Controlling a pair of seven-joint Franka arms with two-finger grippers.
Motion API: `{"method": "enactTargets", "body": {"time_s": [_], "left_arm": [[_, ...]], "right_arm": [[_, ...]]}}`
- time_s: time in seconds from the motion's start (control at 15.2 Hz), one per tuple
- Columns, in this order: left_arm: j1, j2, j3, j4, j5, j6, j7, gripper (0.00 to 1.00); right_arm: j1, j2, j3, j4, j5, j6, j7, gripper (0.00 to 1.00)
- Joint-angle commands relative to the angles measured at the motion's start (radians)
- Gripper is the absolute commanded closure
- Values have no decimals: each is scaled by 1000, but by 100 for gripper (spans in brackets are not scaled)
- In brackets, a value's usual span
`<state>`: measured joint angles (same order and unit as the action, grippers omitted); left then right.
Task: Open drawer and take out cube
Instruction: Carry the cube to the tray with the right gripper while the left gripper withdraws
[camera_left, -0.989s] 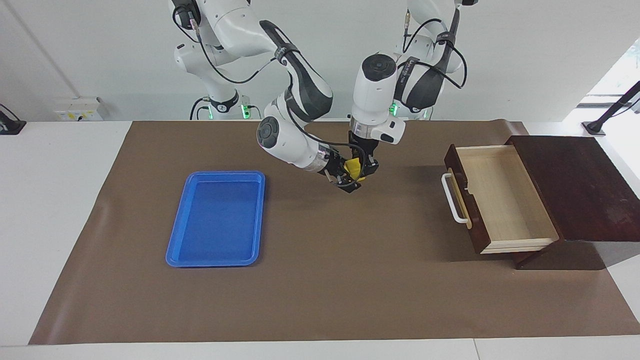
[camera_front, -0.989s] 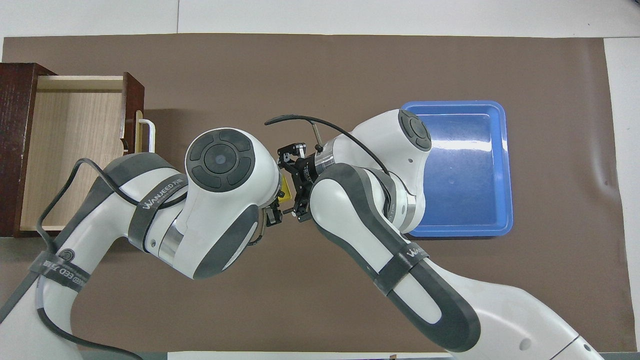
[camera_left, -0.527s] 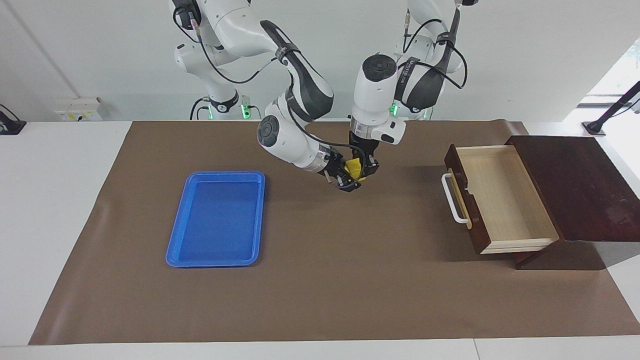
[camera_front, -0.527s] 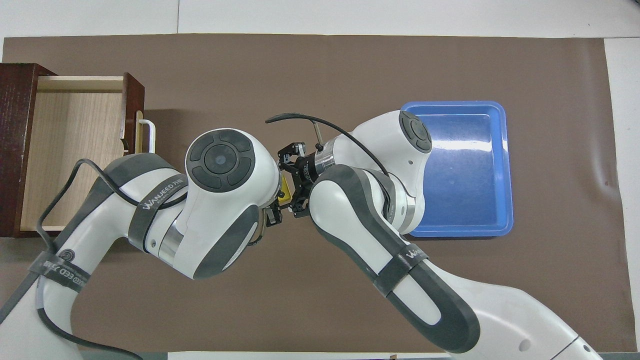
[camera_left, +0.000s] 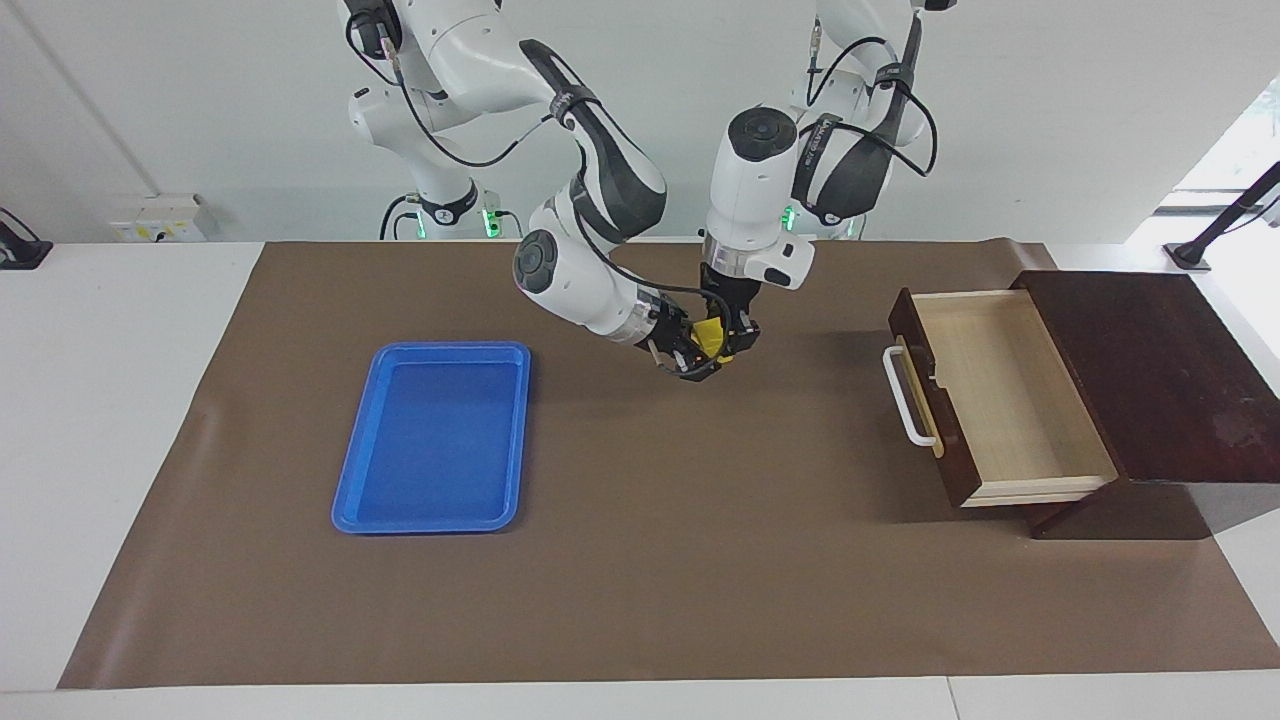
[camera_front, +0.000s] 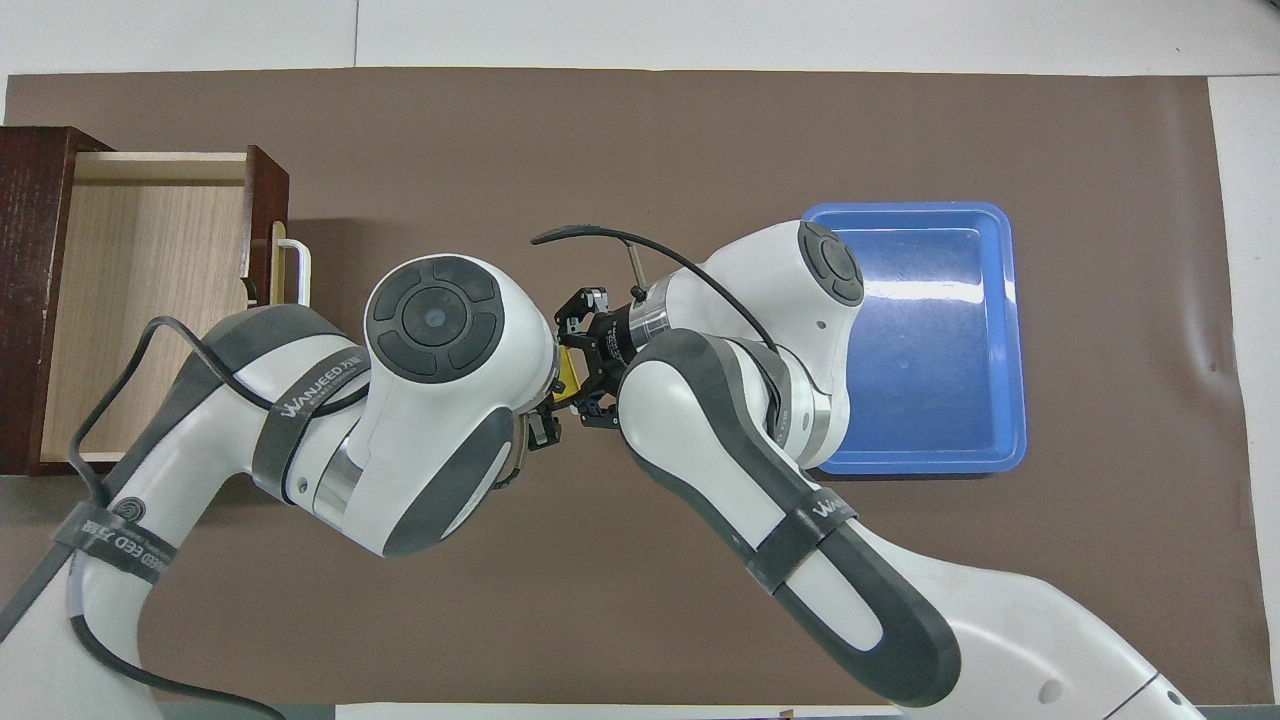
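I have the cube (camera_left: 709, 336) up in the air over the middle of the brown mat (camera_left: 640, 560), pinched in my left gripper (camera_left: 728, 340), which points straight down. My right gripper (camera_left: 692, 352) has come in from the side at a slant and sits right against the cube too; its fingers bracket the yellow block, but whether they have already clamped on it I cannot tell. From above, only a sliver of yellow shows between my two wrists.

The drawer (camera_left: 1000, 400) is pulled well out toward my left arm's end of the table, away from both grippers, and its pale wood floor lies bare. So opening and lifting out look done, I judge, and the step in hand is a hand-over from left to right.

A blue tray (camera_left: 432, 436) lies on the mat toward my right arm's end, off to the side of my right gripper, with nothing in it. It seems a likely place for the cube.

Next I need the right fingers firmly squeezed on free faces of the cube before the left lets go. Then the left should back straight up, so it does not drag the block. A loose grip here could drop it onto the mat.
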<state>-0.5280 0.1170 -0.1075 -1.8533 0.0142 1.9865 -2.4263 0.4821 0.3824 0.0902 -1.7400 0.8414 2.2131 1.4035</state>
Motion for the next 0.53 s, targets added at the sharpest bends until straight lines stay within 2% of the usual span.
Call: {"method": "enactTargets", "body": {"time_s": [0.0,0.26,0.46], "left_arm": [[-1,-20,14,-26,-3,-5,38,0],[120,-10,19,-24,-3,11,247,0],[261,-5,19,-33,0,52,418,0]], "right_arm": [[-20,16,0,40,19,-3,11,100],[-42,20,0,51,41,-21,11,100],[-132,27,-1,59,39,-50,9,100]]}}
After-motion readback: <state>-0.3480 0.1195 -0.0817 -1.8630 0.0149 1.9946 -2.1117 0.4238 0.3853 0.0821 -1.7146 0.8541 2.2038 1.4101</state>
